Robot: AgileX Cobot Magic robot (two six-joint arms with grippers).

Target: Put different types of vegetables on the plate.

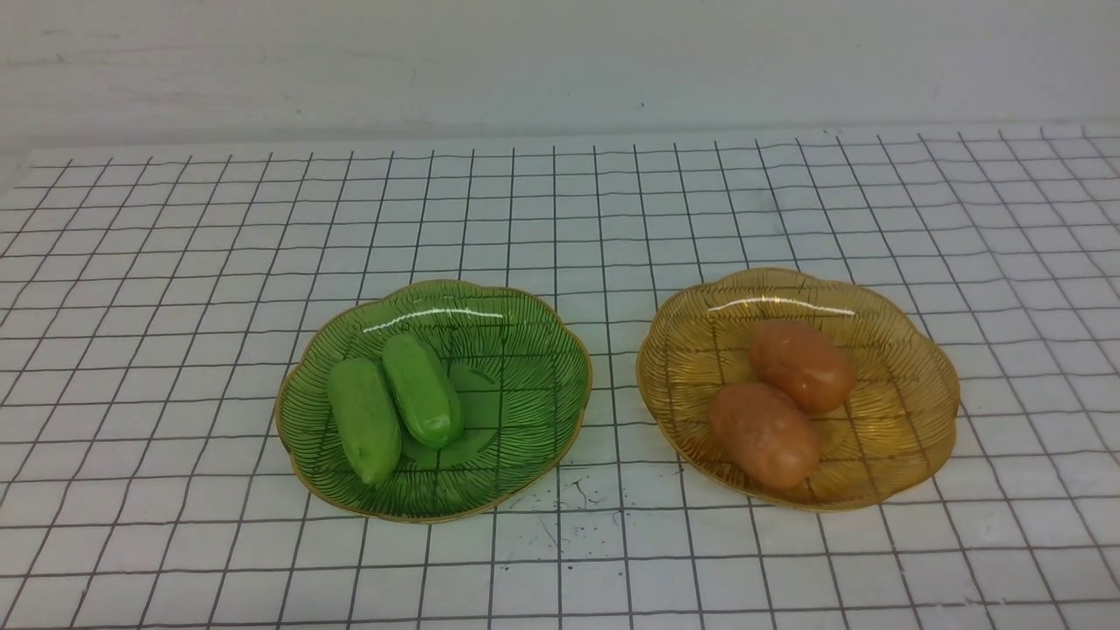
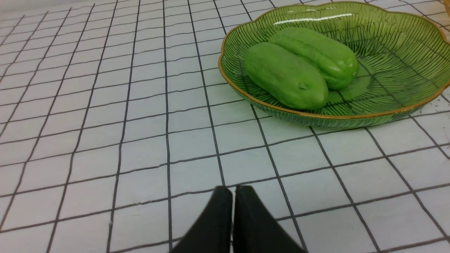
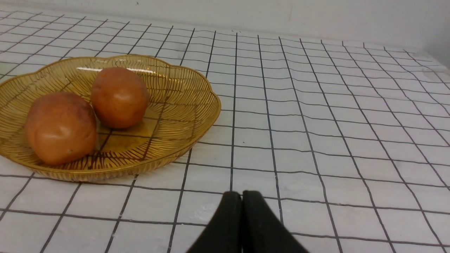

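Observation:
Two light green cucumber-like vegetables [image 1: 365,420] [image 1: 423,389] lie side by side in a green glass plate [image 1: 525,367] left of centre. Two glossy orange-brown potato-like vegetables [image 1: 764,433] [image 1: 801,365] rest in an amber glass plate [image 1: 910,385] to its right. Neither arm shows in the front view. In the left wrist view my left gripper [image 2: 233,191] is shut and empty, low over the table, well short of the green plate [image 2: 386,116] and its cucumbers [image 2: 284,75]. In the right wrist view my right gripper [image 3: 242,196] is shut and empty, beside the amber plate [image 3: 197,102] and its potatoes [image 3: 60,128].
The table [image 1: 560,219] is white with a black grid. A pale wall [image 1: 560,61] rises behind its far edge. Small dark specks [image 1: 569,503] mark the table between the two plates, near the front.

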